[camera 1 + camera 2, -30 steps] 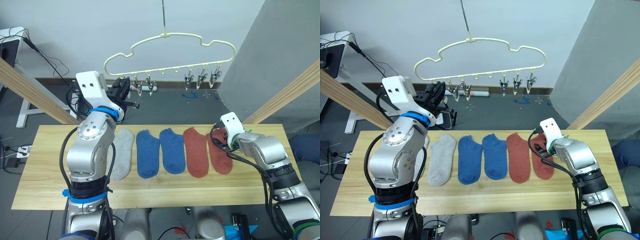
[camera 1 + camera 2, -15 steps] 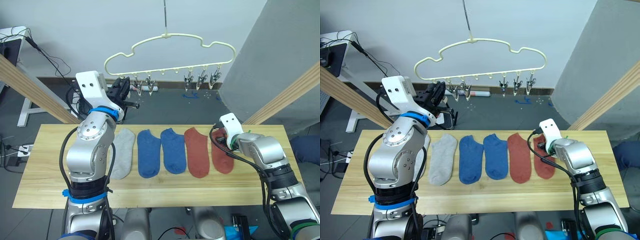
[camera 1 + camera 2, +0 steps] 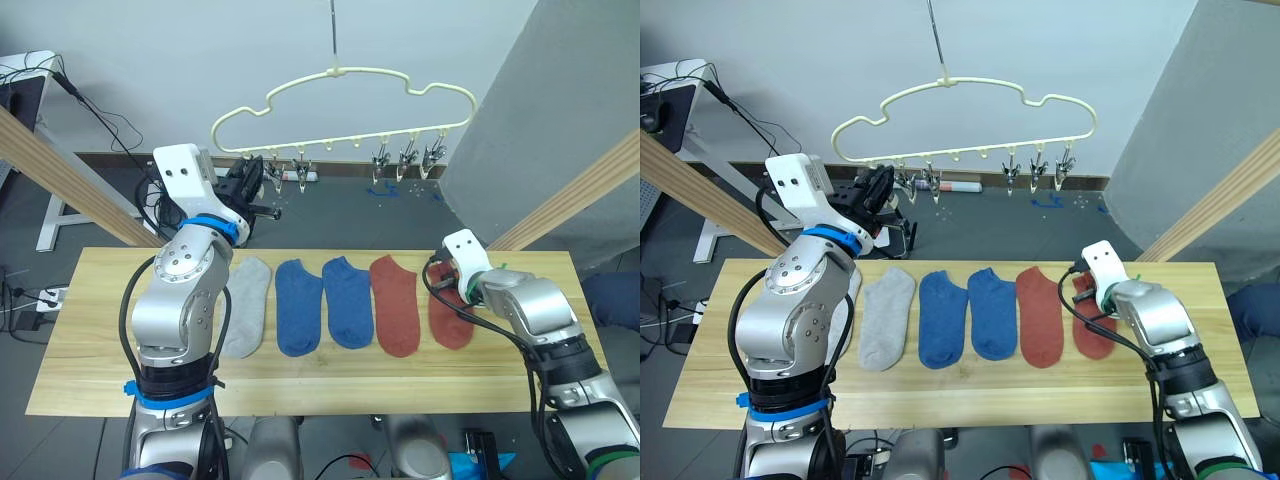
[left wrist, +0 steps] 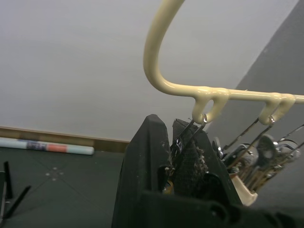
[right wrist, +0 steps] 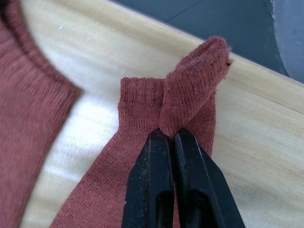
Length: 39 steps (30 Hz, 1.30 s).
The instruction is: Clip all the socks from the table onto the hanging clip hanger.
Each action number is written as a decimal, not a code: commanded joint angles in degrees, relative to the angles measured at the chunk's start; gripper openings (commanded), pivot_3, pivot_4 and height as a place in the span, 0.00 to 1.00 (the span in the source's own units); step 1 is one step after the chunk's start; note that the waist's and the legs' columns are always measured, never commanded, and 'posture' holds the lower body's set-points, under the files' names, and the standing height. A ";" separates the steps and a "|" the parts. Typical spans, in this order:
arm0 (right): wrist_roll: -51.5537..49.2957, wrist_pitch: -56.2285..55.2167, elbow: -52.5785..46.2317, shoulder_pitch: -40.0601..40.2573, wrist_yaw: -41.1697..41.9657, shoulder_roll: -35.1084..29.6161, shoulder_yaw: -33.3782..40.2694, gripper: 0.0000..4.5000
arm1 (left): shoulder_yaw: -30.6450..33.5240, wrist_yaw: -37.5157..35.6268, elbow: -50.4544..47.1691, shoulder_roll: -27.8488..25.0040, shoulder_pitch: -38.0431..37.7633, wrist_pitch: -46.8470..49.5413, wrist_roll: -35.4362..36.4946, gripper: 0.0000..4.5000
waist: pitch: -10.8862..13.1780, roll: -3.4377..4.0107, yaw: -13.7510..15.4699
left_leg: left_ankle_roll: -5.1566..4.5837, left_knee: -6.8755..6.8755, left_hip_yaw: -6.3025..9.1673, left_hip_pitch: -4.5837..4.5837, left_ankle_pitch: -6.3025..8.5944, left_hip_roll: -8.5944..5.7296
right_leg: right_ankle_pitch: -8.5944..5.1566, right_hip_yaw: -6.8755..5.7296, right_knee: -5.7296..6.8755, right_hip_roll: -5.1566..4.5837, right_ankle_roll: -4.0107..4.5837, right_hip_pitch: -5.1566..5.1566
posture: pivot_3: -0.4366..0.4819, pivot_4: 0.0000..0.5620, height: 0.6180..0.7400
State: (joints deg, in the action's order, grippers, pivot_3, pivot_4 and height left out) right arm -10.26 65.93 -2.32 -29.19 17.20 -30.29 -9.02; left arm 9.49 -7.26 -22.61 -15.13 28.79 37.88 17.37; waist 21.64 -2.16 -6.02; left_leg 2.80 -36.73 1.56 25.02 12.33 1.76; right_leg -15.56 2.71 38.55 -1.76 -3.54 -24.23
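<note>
My right gripper point(image 5: 172, 135) has its jaws pinched on a fold of the rust sock point(image 5: 142, 190) at the tabletop's point(image 3: 100, 330) right end. It's soft, floppy knit, so grab the cuff. My left gripper point(image 4: 183, 142) is squeezing a clip point(image 4: 190, 135) on the clip hanger point(image 3: 345, 75), upper centre.

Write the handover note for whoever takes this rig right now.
Right hand: shut on the cuff of the rightmost rust red sock, which lies on the table.
Left hand: raised at the clip hanger, shut on its leftmost clip.
Six socks lie in a row on the table: two grey, two blue, two rust red.
Done: no sock hangs yet.
Left: clip them all.
</note>
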 commanded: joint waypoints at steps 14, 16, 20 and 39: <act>-21.26 4.59 -32.17 -2.56 14.90 5.49 0.66 0.00 | 11.95 -2.60 -3.61 -7.29 4.77 17.69 18.55 0.04 | 1.08 0.14 -0.20 | 0.06 0.04 0.08 0.03 0.03 0.03 | -0.05 -0.03 0.04 0.05 -0.08 -0.10 | 0.31 0.76 1.00; -20.86 4.18 -31.51 -3.27 13.63 7.75 -0.51 0.00 | 12.94 -2.11 -3.56 -7.95 5.32 19.06 19.88 0.04 | 1.17 0.17 -0.04 | 0.07 0.04 0.07 0.06 0.04 0.03 | -0.04 -0.04 0.02 0.03 -0.07 -0.13 | 0.32 0.77 1.00; -17.71 -0.65 -24.80 -6.74 10.59 16.05 -6.58 0.00 | 16.86 -0.01 -2.48 -10.10 8.43 24.31 24.06 0.04 | 1.59 0.08 0.11 | 0.09 0.05 0.04 0.10 0.05 0.02 | 0.00 -0.01 0.07 -0.01 -0.01 -0.22 | 0.37 0.80 1.00; -10.33 -15.49 -2.71 -18.21 10.32 31.67 -12.12 0.00 | 21.01 8.09 -3.86 -11.32 11.11 33.47 34.91 0.04 | 2.31 0.12 1.50 | 0.39 0.04 0.08 0.69 -0.12 0.09 | 0.11 -0.10 0.45 0.01 0.19 -1.10 | 0.47 0.82 1.00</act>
State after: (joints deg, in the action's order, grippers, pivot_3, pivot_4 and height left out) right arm -20.98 52.64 -5.28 -46.61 26.25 0.32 -20.53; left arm 28.66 -0.52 -25.07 -25.47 40.39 71.07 51.56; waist 23.95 -2.04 -4.52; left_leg 3.19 -36.69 1.63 25.71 12.20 1.86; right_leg -15.45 2.61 39.00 -1.76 -3.35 -25.33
